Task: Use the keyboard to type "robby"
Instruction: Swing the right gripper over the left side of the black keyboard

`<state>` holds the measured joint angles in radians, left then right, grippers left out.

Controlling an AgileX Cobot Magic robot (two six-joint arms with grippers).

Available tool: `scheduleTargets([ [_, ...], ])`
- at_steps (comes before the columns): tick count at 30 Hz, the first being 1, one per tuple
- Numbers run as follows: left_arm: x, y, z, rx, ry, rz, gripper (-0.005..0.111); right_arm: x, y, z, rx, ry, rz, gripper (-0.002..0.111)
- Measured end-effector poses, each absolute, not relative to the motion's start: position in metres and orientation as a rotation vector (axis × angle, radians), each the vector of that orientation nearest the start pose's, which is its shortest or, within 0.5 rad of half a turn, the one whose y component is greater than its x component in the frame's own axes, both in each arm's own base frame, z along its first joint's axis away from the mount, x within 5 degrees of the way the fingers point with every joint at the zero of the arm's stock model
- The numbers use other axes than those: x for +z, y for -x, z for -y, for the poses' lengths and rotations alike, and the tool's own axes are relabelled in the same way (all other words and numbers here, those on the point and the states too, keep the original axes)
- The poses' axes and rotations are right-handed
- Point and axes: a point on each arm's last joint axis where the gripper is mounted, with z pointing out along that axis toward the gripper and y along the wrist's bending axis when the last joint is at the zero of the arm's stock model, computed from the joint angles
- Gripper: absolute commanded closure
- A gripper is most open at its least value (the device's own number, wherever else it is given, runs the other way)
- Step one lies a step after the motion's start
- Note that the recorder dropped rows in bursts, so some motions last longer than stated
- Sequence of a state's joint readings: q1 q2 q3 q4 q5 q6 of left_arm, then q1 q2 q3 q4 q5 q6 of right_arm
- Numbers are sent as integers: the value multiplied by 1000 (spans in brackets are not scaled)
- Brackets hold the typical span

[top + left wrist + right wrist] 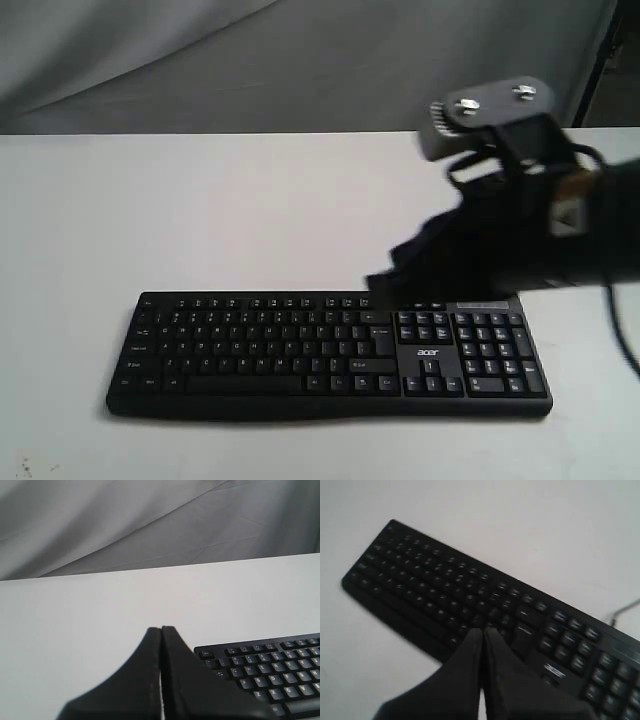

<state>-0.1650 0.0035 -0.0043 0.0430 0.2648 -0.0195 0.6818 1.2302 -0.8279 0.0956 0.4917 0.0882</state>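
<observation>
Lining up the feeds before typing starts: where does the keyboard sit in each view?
Exterior: the keyboard spans the picture's lower middle on the table.
Left wrist: only its letter-key end shows, in the picture's lower right, beside the shut left gripper.
Right wrist: it crosses the picture diagonally beyond the shut right gripper.
Shared landmark: the corner key at its function row's start.

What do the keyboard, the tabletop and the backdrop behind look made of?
The keyboard looks like black matte plastic, with white printed legends and no glare. The tabletop is a smooth white surface, probably laminate or painted board; I cannot tell which. The backdrop is grey cloth, going by its soft folds.
</observation>
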Motion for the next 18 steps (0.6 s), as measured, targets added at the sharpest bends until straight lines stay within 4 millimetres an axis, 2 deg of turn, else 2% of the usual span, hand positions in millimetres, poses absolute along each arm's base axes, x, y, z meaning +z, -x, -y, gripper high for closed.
scheduleTargets([
  [6, 190, -55, 8, -95, -155, -1741, 107, 292, -229, -245, 538, 917, -2340, 108],
  [7, 190, -55, 8, -95, -155, -1741, 107, 286, -239, -267, 573, 960, -2348, 108],
  [9, 190, -55, 8, -95, -155, -1741, 107, 271, -249, -287, 603, 999, -2358, 108],
  [12, 190, -55, 8, -95, -155, -1741, 107, 252, -257, -300, 600, 1031, -2340, 108],
  [18, 190, -55, 8, -95, -155, -1741, 107, 193, -275, -315, 532, 1067, -2380, 108],
])
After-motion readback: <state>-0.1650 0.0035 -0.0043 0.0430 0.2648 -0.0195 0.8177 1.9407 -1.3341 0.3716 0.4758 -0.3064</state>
